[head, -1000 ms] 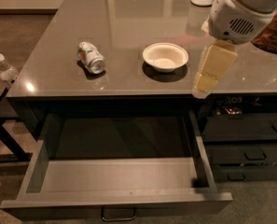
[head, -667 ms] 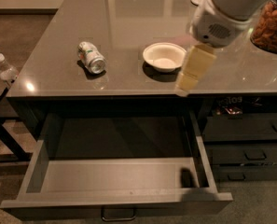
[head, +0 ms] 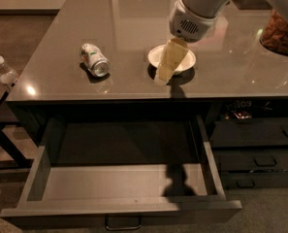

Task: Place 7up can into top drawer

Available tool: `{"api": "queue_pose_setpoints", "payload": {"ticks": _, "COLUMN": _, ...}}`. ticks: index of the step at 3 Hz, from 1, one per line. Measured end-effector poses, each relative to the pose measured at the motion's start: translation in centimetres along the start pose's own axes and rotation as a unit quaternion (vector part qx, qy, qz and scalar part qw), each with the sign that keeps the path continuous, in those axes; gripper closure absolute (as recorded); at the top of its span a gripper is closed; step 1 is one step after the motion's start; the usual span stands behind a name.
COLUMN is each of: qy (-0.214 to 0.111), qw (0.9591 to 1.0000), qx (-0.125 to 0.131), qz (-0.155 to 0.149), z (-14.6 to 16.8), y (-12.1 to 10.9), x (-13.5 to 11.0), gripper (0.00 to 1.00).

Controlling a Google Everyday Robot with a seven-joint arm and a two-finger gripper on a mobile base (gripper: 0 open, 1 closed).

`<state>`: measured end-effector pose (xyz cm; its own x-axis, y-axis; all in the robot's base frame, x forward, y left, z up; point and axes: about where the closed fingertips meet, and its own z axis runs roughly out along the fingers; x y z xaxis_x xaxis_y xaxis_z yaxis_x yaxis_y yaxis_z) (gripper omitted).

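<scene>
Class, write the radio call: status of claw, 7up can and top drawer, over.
Claw over white bowl, holding nothing. 7up can on its side on countertop, left of claw. Top drawer open, nothing inside. Nothing between claw and can.

On the one table (head: 124, 18) I count a single 7up can (head: 95, 59) towards the left edge, one white bowl (head: 187, 61) near the front edge, and one brownish thing (head: 278, 30) at the right edge that I can't make out. One gripper (head: 161, 74) hangs over the bowl. Below the front edge there is one top drawer (head: 124, 208), open, and three narrower drawers (head: 260, 157) under the front right corner. One clear bottle (head: 5, 72) stands off the left edge.
</scene>
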<state>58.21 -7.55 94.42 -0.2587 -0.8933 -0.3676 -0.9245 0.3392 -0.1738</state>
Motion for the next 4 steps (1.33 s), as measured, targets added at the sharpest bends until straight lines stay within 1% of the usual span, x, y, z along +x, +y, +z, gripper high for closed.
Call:
{"api": "queue_pose_setpoints", "payload": {"ticks": 1, "qy": -0.020, "qw": 0.9997, "qx": 0.015, "qz": -0.002, "z": 0.8, "y": 0.5, "x": -2.4, "gripper": 0.00}}
{"api": "queue_pose_setpoints", "payload": {"ticks": 2, "qy": -0.029, "qw": 0.9992, "qx": 0.021, "qz": -0.016, "z": 2.3, "y": 0.3, "x": -6.4, "gripper": 0.00}}
{"api": "queue_pose_setpoints", "payload": {"ticks": 3, "qy": -0.036, "qw": 0.9987, "qx": -0.002, "qz": -0.036, "z": 3.6, "y": 0.6, "x": -9.7, "gripper": 0.00}}
{"api": "queue_pose_setpoints", "payload": {"ticks": 4, "qy": -0.038, "qw": 0.9985, "qx": -0.004, "qz": -0.039, "z": 3.6, "y": 0.7, "x": -10.3, "gripper": 0.00}}
